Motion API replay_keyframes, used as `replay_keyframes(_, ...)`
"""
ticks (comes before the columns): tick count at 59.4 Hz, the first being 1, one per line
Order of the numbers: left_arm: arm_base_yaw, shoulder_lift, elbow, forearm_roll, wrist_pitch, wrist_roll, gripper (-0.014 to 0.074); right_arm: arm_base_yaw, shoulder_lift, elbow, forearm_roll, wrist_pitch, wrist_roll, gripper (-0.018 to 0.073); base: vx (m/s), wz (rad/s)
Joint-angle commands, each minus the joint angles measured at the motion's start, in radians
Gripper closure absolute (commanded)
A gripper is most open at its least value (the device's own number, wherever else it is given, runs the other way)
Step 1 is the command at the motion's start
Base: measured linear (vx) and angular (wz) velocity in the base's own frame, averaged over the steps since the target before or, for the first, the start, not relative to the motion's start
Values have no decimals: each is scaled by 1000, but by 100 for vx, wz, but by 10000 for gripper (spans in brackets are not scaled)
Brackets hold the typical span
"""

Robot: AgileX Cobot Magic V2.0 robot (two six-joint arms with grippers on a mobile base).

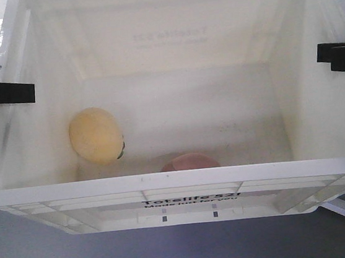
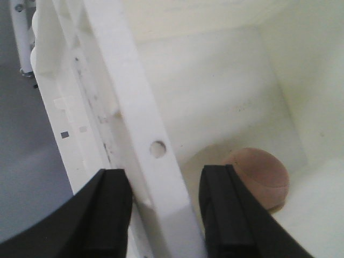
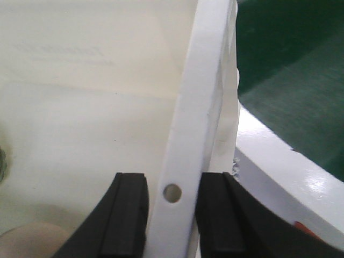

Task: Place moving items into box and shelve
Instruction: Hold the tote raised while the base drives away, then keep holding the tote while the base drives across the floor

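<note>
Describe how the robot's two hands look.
The left hand and right hand look alike: each has two matte black fingers, broad and flat-faced with rounded outer shoulders. No markings or cables show, and a white crate is in view beyond the hands.

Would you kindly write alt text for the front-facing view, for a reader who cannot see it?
A white crate fills the frame from above, gripped at its side walls by the left gripper and the right gripper. Inside lie a yellow lump at left and a pinkish lump half hidden by the near rim.
</note>
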Motion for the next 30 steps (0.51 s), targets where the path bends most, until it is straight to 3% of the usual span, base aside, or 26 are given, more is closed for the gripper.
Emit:
replay_keyframes(1, -14, -28, -46, -140, -88, 28, 603, 3, -21, -44, 86, -136, -27, 565, -17, 69)
replay_keyframes(30, -14, -28, -46, -140, -88, 28, 603, 3, -21, -44, 86, -136, -27, 565, -18, 73)
